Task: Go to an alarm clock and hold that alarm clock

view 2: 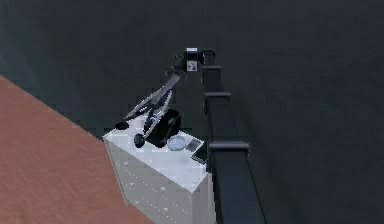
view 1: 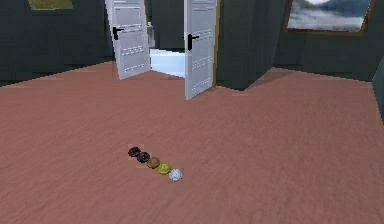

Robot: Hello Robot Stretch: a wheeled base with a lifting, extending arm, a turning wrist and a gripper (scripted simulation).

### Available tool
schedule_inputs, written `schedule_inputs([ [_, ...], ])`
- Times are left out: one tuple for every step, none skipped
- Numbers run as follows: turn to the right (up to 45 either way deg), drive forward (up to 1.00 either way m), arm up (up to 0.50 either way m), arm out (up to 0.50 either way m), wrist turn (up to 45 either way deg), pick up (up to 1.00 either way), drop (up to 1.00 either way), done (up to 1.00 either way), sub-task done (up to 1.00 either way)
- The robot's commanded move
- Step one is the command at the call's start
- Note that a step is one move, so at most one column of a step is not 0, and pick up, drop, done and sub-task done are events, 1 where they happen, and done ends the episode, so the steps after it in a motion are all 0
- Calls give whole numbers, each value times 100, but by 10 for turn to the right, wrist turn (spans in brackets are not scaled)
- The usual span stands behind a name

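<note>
My arm (view 2: 228, 150) rises as a dark bar in the arm side view. Left of its far end the gripper (view 2: 142, 122) reaches down over the top of a white dresser (view 2: 160, 180). A dark round thing (view 2: 168, 124), which may be the alarm clock, sits at the fingers (view 2: 150, 100) on or just above the dresser top. I cannot tell whether the gripper holds anything.
On the dresser top also lie a pale round disc (view 2: 180, 144) and a dark flat item (view 2: 197, 151), against a dark wall. Ahead, two white doors (view 1: 128, 38) (view 1: 200, 48) stand ajar across red-brown floor, where a row of several small round things (view 1: 156, 163) lies. A framed picture (view 1: 328, 14) hangs upper right.
</note>
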Motion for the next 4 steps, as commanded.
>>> schedule_inputs([
  [0, 0, 0, 0, 450, 0, 0, 0, 0],
  [0, 0, 0, 0, 420, 0, 0, 0, 0],
  [0, 0, -30, 0, 0, 0, 0, 0, 0],
  [0, 0, 0, 0, 0, 100, 0, 0, 0],
])
